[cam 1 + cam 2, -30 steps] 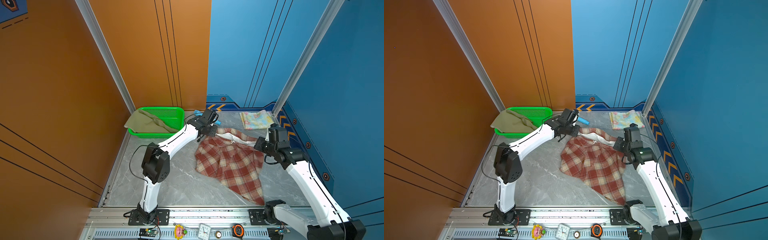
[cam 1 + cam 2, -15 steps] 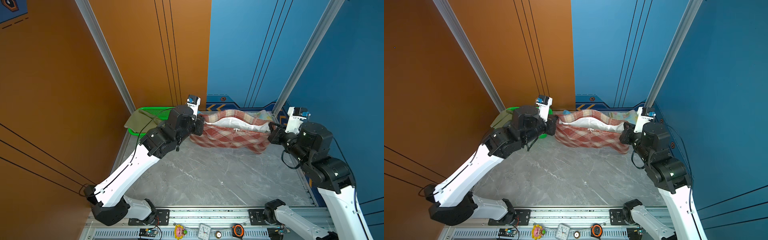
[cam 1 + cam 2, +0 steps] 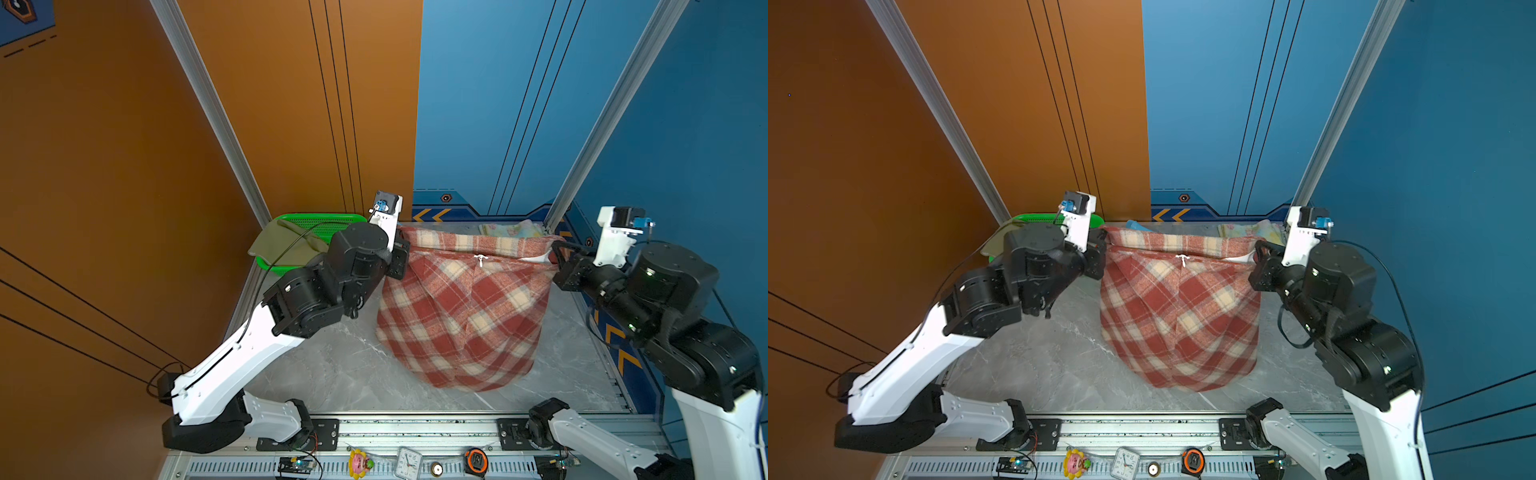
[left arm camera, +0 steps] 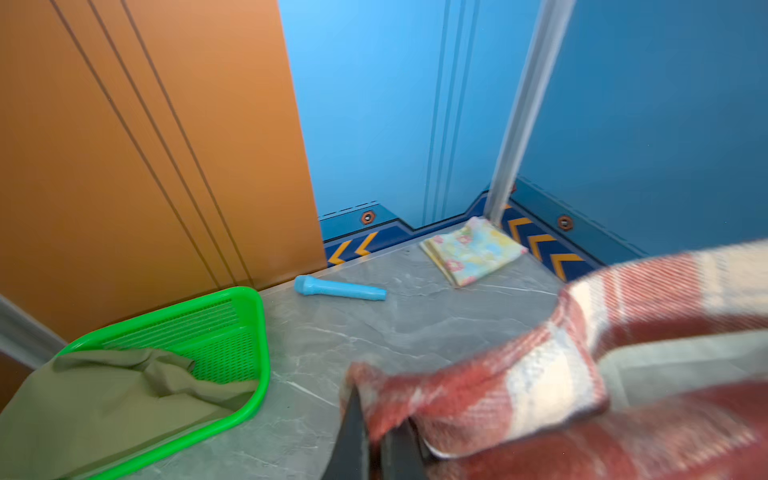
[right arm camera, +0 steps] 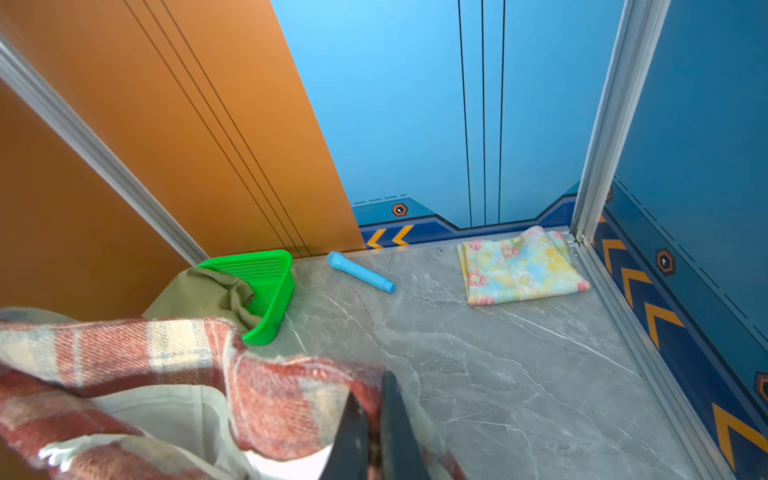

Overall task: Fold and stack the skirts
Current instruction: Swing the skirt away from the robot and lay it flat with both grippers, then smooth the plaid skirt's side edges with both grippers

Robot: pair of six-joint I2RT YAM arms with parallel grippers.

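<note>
1. The left arm (image 3: 232,361) and the right arm (image 3: 706,357) are holding the red-and-cream plaid skirt (image 3: 461,316) up between them, above the grey marbled worktop (image 3: 340,365).
2. The left jaws are pressing together on one end of the waistband. In the left wrist view the dark fingers (image 4: 353,436) are pinching the plaid edge.
3. The right jaws are pinching the other end of the waistband. In the right wrist view their fingers (image 5: 353,440) are closing on the cloth, and the pale lining is showing beside them.
4. The waistband is stretching across between the two grips. A small white drawstring bow (image 3: 481,259) is hanging near its middle.
5. The rest of the plaid skirt is hanging down and bulging toward the front rail. I cannot tell whether its hem is touching the worktop.
6. The pastel floral skirt (image 5: 523,266) is lying folded flat in the far right corner of the worktop, well apart from the arms.
7. The olive-green skirt (image 4: 104,399) is lying crumpled in the green mesh basket (image 4: 245,291) at the far left, spilling over its left rim.
8. A light-blue tube (image 4: 338,287) is lying on the worktop by the back wall, between the basket and the floral skirt, touching neither.
</note>
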